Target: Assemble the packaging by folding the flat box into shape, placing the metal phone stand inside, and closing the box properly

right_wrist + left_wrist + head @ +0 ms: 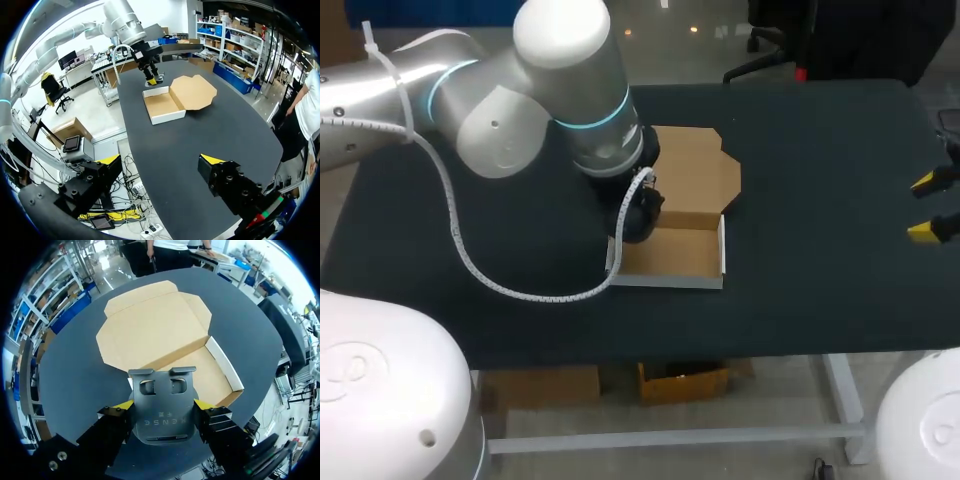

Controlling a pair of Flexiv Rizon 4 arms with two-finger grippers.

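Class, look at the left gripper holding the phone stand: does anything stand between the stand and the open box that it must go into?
Nothing visible does. The phone stand, held in the left gripper, hangs at the edge of the box. The box's inside is bare, and its lid lies open flat on the far side.

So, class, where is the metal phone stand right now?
In the left wrist view, the phone stand is gripped by the left gripper, at the edge of the open box ahead.
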